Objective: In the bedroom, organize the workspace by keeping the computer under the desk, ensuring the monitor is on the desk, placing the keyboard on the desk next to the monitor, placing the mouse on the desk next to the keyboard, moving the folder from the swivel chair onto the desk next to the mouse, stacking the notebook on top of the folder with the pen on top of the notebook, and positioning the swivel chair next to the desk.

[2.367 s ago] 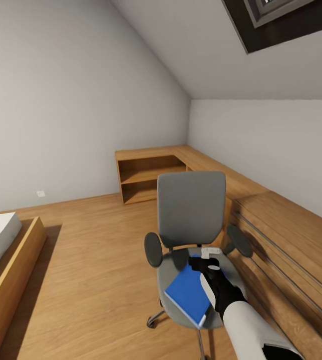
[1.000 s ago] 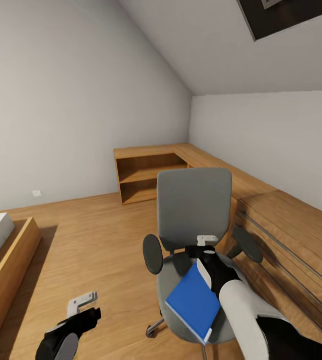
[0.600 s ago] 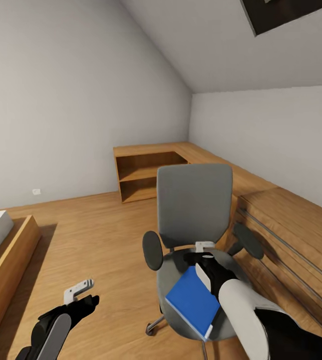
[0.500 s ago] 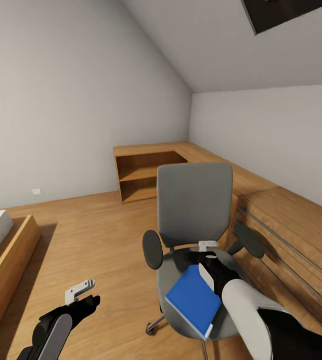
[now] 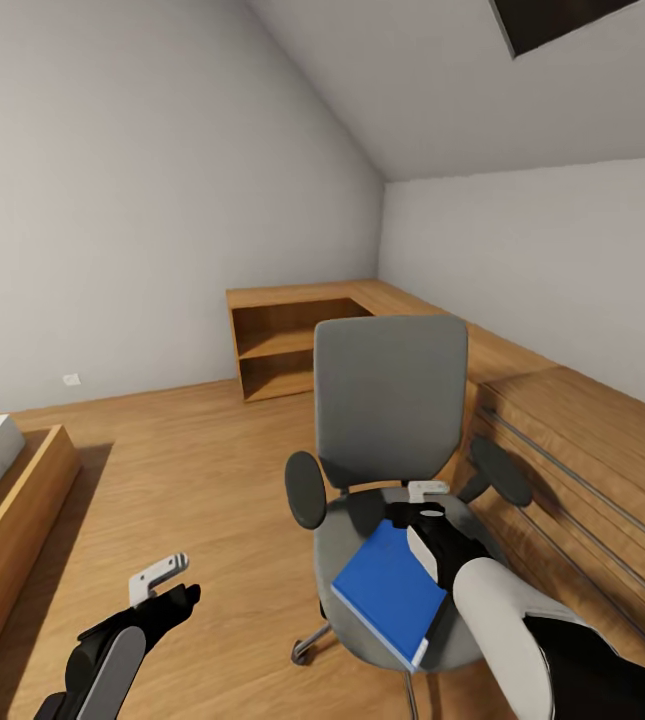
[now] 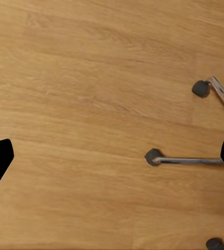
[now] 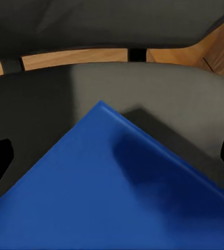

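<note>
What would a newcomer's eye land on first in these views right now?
The bright blue folder lying on the seat of the grey swivel chair, mid-room beside the long wooden unit. The right gripper hovers over the folder's far corner, jaws spread wide; the left gripper hangs open above bare plank floor.

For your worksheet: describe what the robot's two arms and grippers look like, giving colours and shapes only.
Both arms have rounded white-grey shell segments joined by black wrist sections. The left gripper has a black body, black fingers and a pale grey angular bracket. The right gripper matches it: black body, black fingertips, light grey bracket. No cables or markings are visible.
</note>
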`<state>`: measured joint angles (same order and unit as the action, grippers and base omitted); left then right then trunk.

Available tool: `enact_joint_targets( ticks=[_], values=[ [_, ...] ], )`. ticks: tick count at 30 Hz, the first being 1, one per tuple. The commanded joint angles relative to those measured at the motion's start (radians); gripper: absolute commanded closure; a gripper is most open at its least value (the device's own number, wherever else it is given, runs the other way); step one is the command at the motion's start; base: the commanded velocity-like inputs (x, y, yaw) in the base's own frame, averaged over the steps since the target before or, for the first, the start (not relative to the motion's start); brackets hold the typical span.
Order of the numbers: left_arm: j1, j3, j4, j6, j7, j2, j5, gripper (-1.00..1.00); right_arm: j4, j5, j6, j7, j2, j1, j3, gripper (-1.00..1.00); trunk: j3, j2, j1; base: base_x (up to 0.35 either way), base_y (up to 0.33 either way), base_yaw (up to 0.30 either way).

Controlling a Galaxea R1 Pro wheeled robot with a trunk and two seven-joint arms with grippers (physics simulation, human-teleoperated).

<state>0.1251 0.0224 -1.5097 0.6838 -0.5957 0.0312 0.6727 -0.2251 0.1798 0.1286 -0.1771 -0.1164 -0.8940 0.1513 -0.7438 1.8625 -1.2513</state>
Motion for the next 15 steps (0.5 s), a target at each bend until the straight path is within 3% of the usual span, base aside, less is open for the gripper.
enact_joint_targets(
  ticks=[1,9,15],
  values=[
    [0.001,0.002,-0.001,0.000,-0.010,0.001,0.011,-1.00,-0.002,0.010,0.006,-0.003,-0.001,0.000,0.007,-1.00,-0.001,0.000,0.000,0.000,0.000,0.000],
    [0.001,0.003,0.008,0.000,-0.007,0.003,0.013,-1.00,-0.002,0.009,0.007,-0.007,0.000,0.000,0.007,-1.00,-0.001,0.000,0.000,0.002,0.000,0.000],
    [0.001,0.002,0.012,0.000,-0.007,0.005,0.013,-1.00,0.000,0.009,0.016,-0.007,-0.002,0.000,0.008,-1.00,-0.001,0.000,0.000,0.143,0.000,0.000]
  ],
)
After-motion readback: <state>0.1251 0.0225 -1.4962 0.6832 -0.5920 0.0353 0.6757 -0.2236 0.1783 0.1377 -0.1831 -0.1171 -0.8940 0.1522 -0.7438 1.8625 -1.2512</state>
